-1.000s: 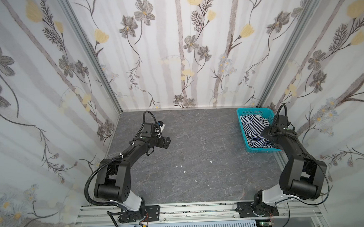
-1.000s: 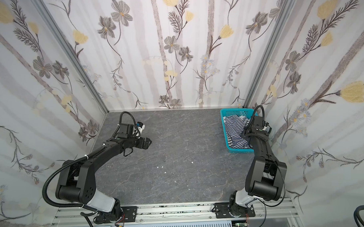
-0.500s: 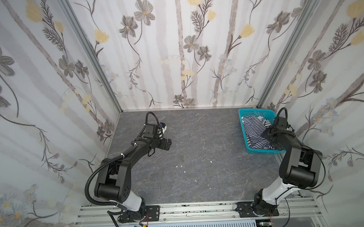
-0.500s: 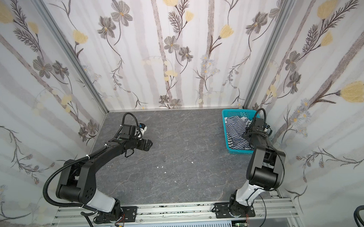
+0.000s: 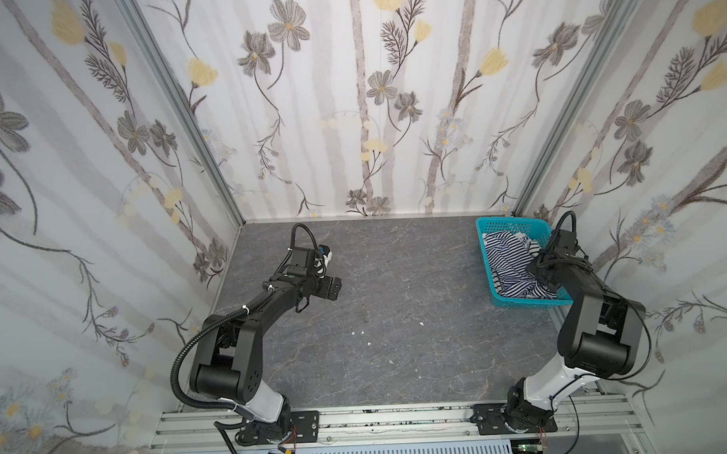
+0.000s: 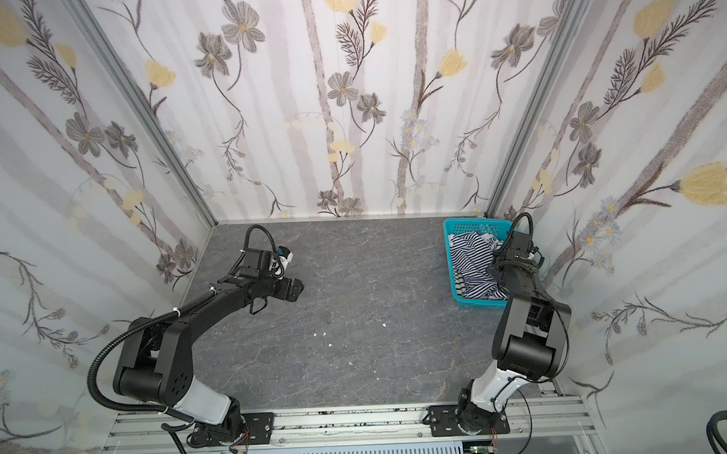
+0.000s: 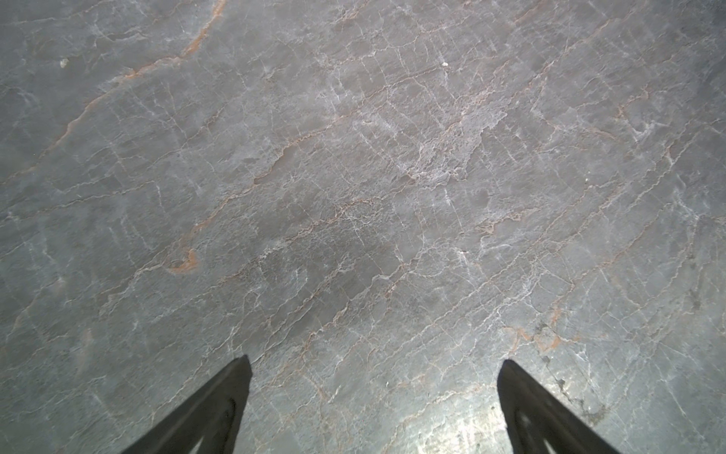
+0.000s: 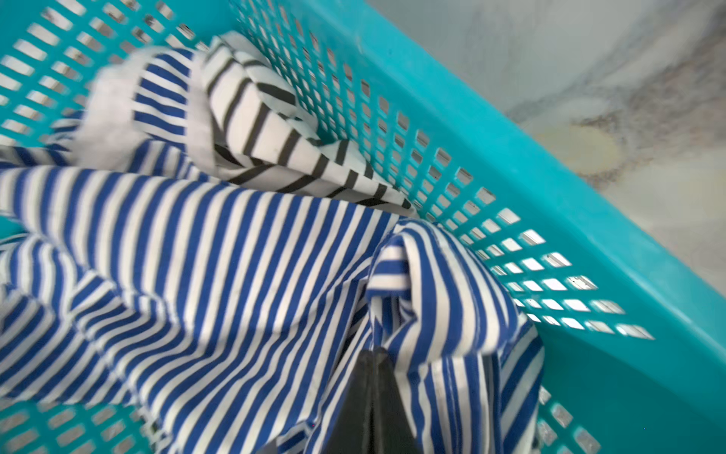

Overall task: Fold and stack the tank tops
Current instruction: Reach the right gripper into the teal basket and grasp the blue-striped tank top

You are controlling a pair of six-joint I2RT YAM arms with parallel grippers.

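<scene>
The blue-striped tank top (image 8: pixel 216 255) is seen crumpled in the turquoise basket (image 8: pixel 510 157), which is set at the far right corner of the table (image 5: pixel 398 318) in both top views. The black-striped tank top (image 8: pixel 275 133) is tucked beside it against the basket wall (partly overlapped by the blue cloth). The right gripper (image 8: pixel 375 351) is placed inside the basket, its jaws pressed together on a raised fold of the blue-striped tank top. The left gripper (image 7: pixel 373 361) is held spread wide above bare grey table, well apart from the basket.
</scene>
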